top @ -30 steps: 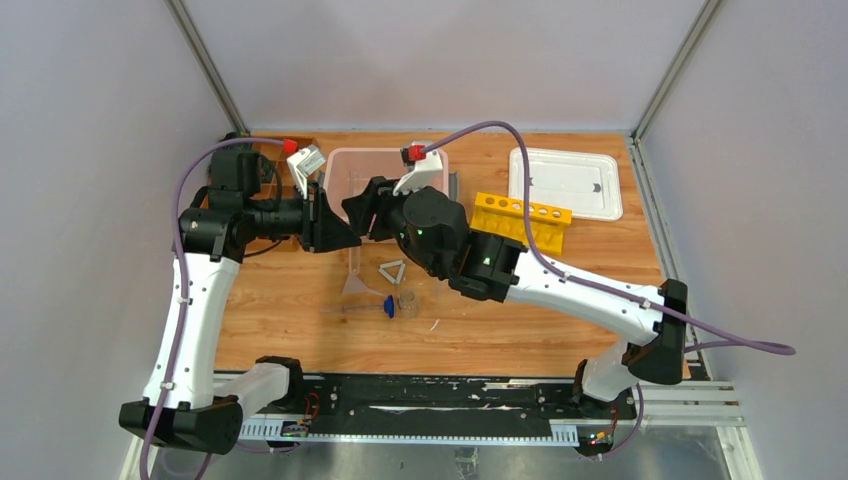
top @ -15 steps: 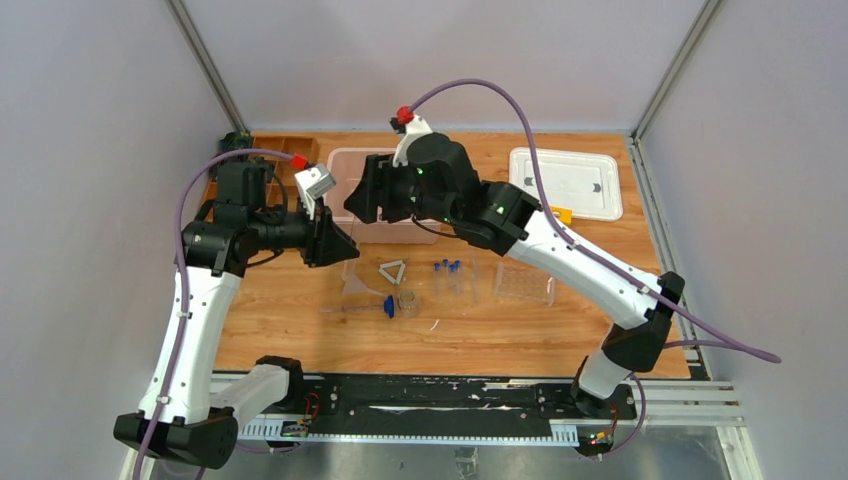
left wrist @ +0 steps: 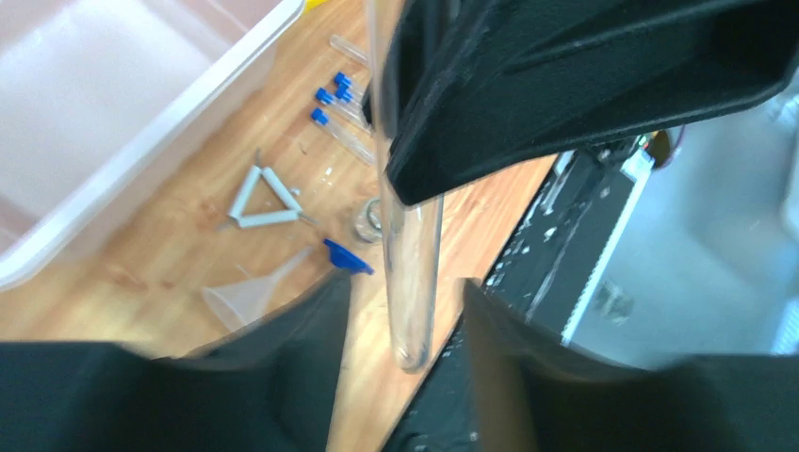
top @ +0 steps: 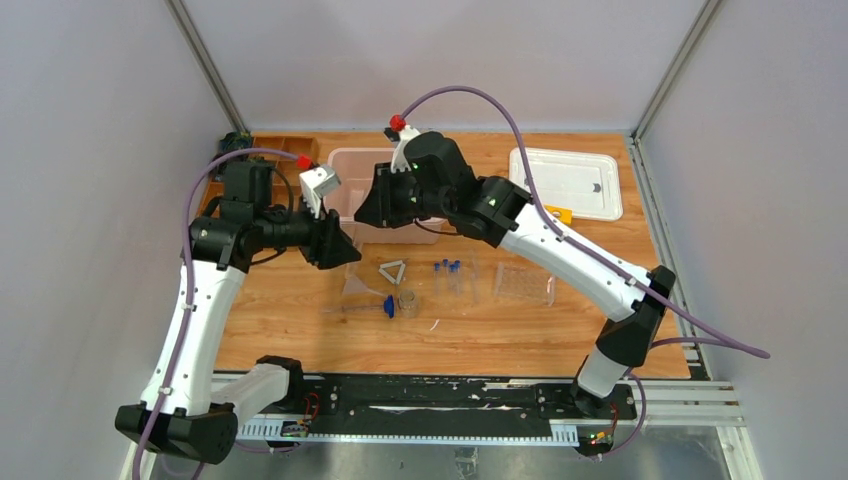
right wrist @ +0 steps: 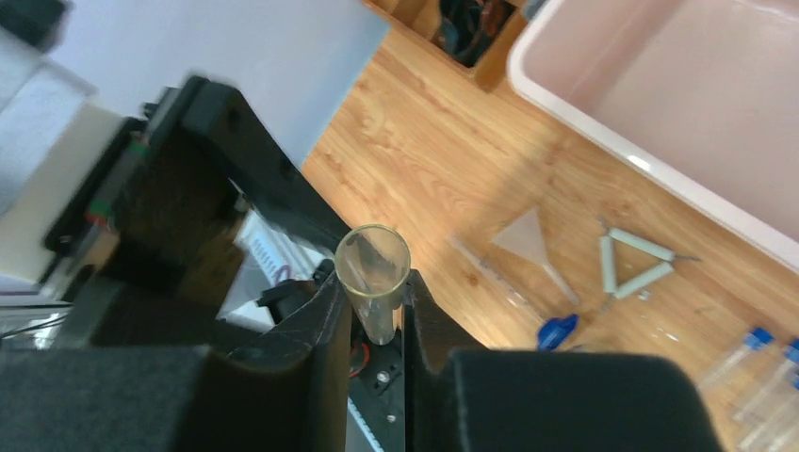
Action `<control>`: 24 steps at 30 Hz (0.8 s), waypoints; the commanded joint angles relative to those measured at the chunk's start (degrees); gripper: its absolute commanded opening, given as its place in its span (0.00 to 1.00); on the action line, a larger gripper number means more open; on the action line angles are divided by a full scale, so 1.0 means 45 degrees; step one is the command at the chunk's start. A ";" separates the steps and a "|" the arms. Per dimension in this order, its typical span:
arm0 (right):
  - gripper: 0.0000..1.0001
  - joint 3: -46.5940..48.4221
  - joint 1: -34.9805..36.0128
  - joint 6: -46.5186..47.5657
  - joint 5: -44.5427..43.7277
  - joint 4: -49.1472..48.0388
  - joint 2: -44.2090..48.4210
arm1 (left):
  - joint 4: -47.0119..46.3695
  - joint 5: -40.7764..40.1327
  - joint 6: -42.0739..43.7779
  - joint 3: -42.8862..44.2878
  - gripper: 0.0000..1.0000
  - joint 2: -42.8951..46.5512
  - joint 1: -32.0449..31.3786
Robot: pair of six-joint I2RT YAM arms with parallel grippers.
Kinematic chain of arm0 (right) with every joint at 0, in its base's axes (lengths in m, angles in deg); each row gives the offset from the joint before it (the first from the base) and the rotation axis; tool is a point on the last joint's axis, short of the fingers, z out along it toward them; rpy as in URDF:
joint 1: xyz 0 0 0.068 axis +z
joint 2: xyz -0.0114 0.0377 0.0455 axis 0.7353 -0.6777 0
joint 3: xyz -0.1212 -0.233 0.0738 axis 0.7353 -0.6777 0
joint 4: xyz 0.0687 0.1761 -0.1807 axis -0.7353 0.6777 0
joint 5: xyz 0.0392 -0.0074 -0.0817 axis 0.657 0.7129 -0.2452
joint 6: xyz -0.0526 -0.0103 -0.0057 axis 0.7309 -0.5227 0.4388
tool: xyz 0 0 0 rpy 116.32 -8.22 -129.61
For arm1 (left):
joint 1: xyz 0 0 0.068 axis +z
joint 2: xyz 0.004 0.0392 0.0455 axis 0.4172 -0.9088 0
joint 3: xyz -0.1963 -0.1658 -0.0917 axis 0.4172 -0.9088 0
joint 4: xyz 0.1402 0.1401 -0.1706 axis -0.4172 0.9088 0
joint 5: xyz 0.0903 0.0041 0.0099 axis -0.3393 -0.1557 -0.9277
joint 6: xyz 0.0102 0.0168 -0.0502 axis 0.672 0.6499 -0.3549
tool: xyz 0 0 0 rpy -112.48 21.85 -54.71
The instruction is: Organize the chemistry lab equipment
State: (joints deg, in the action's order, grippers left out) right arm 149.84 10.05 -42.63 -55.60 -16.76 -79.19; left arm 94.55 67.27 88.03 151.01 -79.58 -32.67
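Note:
A clear glass tube (left wrist: pixel 410 264) stands upright in the air between my two grippers, left of the table's middle. My right gripper (right wrist: pixel 374 287) is shut on the tube (right wrist: pixel 375 273) just below its open rim. My left gripper (left wrist: pixel 403 301) is open around the tube's rounded lower end, with a gap on each side. On the wood below lie a pale triangle (top: pixel 392 271), a clear funnel (top: pixel 358 287), a tiny beaker (top: pixel 406 300), blue-capped vials (top: pixel 450 272) and a clear vial tray (top: pixel 523 283).
A large clear bin (top: pixel 345 165) stands at the back, behind the grippers. A white lid (top: pixel 565 182) lies at the back right, with a bit of the yellow rack (top: pixel 560 213) showing beside the right arm. A brown wooden tray (top: pixel 275 145) sits at the back left. A long thin tool with a blue head (top: pixel 387 307) lies by the beaker.
My right arm swung back toward the bin, uncovering the vials and vial tray, and its jaws closed on the tube. The left jaws eased well apart.

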 commanded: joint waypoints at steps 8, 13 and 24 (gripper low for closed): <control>0.00 -0.2471 -0.3896 0.2888 -0.3434 0.1451 0.3294 | -0.0010 -0.4683 -0.2011 0.1237 1.00 -0.0827 -0.0057; 0.00 -0.4036 -0.5612 0.4598 -0.6466 0.0571 0.4409 | -0.0010 -0.5280 -0.2221 0.1341 1.00 -0.0779 -0.0056; 0.00 -0.7267 -0.7505 0.5609 -0.8420 -0.2678 0.4881 | 0.0322 -0.7240 -0.2724 0.1439 1.00 -0.0648 -0.0056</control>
State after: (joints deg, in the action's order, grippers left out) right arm 121.04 -22.54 -20.69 -88.78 -21.18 -57.44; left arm 94.66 41.56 77.95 155.43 -82.96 -32.73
